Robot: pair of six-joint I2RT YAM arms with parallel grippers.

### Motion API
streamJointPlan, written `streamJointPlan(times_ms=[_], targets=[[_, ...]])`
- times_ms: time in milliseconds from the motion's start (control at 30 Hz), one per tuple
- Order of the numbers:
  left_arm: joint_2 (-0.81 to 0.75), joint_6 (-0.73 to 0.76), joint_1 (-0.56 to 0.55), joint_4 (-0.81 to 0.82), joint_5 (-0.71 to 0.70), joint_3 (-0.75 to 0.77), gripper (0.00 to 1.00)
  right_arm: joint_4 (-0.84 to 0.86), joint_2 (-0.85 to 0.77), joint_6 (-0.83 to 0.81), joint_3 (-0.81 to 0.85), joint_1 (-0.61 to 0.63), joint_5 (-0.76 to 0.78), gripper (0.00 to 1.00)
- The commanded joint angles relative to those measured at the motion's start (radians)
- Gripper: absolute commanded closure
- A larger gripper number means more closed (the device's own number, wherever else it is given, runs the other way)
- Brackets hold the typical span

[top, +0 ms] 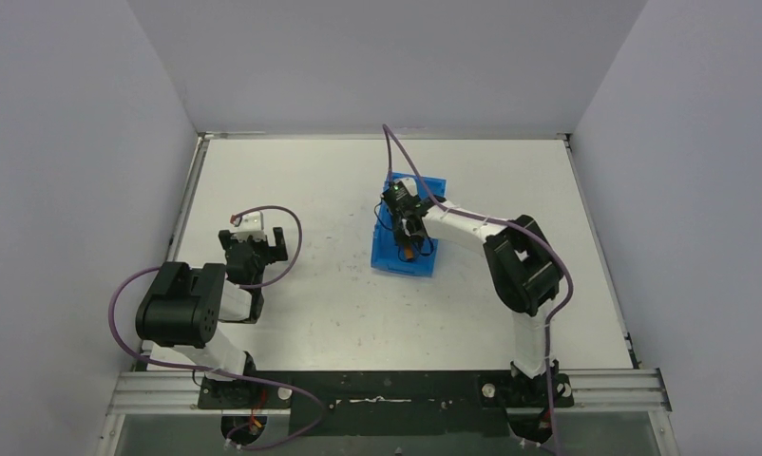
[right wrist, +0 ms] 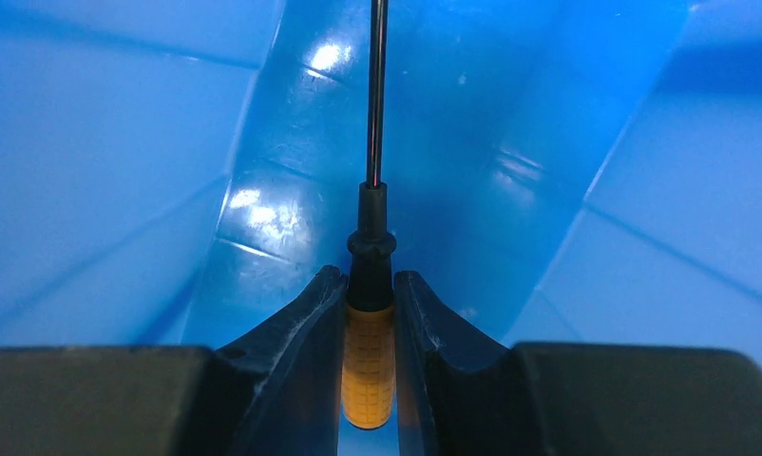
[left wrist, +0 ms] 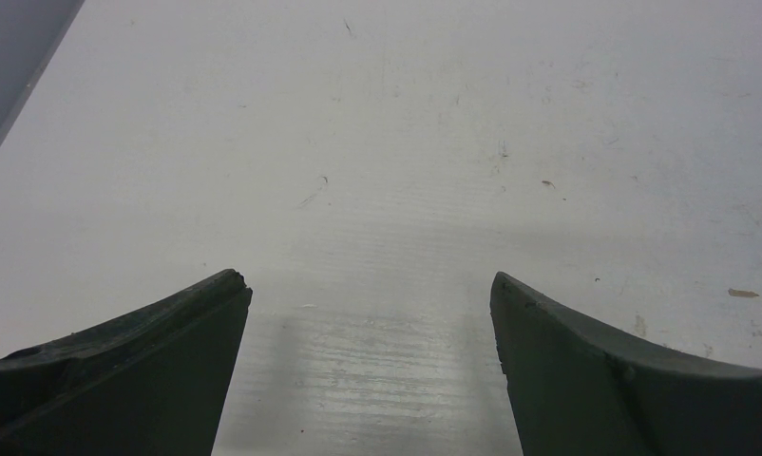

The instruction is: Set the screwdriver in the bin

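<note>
The blue rectangular plastic bin (top: 387,251) sits near the middle of the flat white table (top: 358,180), which is walled by grey panels (top: 73,142) on three sides. From the top view much of the bin's inside is hidden by the right arm's white link and black wrist (top: 472,228) reaching over it, with a purple cable (top: 389,152) looping above. The right tool (top: 410,243) hangs inside the bin's outline. In its own wrist view its two dark fingers (right wrist: 301,332) are narrow, clamped on the sides of the small screwdriver's (right wrist: 371,228) ribbed orange handle, and blue walls (right wrist: 121,190) fill the frame all round. The thin black shaft runs straight ahead and is cut off at the top edge, so its tip is unseen; whether any part touches the bin floor cannot be told. From above the screwdriver (top: 408,255) is only an orange speck. Well apart to the left, the left tool (top: 254,239) is spread wide over bare, scuffed table (left wrist: 406,142), its fingers (left wrist: 168,361) holding nothing.
</note>
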Motion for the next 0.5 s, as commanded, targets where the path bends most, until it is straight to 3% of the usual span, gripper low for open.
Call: streamJointPlan(times_ms=[0, 200, 467], targets=[[-0.006, -0.007, 0.002, 0.053, -0.003, 0.016, 0.03, 0.023, 0.032, 0.006, 0.073, 0.006, 0.034, 0.91], [-0.006, -0.007, 0.002, 0.053, -0.003, 0.016, 0.03, 0.004, 0.013, 0.015, 0.095, 0.006, 0.048, 0.59], [-0.007, -0.006, 0.002, 0.054, -0.003, 0.016, 0.03, -0.060, -0.103, 0.000, 0.163, 0.006, 0.098, 0.49]])
